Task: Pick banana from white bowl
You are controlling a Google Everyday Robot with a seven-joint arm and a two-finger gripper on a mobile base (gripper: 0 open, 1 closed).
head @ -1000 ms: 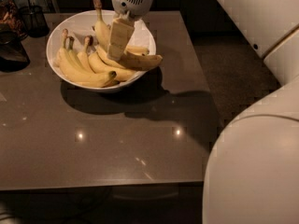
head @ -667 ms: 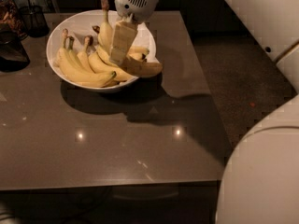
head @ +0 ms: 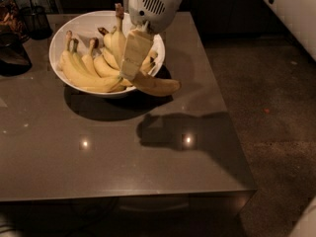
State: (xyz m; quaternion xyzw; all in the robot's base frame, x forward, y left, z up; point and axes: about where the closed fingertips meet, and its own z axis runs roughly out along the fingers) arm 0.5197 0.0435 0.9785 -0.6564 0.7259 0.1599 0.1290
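The dark, glossy, square table (head: 98, 172) fills most of my view. Its near edge runs along the bottom, and its right edge drops toward 3 o'clock onto a dark speckled floor (head: 271, 93). From the middle toward 6 o'clock the tabletop is open surface, carrying only the arm's shadow (head: 177, 130) and a few glints of light.

The robot's white curved body (head: 291, 14) is cut off at the 2 o'clock corner, and another sliver of it is cut off at 5 o'clock.

The wide, round, glossy white bowl (head: 89, 26) sits on the table at about 11 o'clock, well in from the near edge and closer to the far one.

The white gripper (head: 128, 70), with a vent grille on its housing, comes in from 12 o'clock and reaches down over the bowl's right half, hiding part of the fruit and the rim behind it. Its jaws are closed on a banana.

A bunch of yellow bananas (head: 86, 70) lies in the bowl, stems pointing toward 12 o'clock. One curved yellow banana (head: 155, 85) hangs over the rim at the bowl's 4 o'clock.

A dark wire-mesh cup (head: 35, 21) stands at the bowl's 10 o'clock, dim and hard to make out. A dark shape (head: 12, 53) at 9 o'clock is cut off by the frame.
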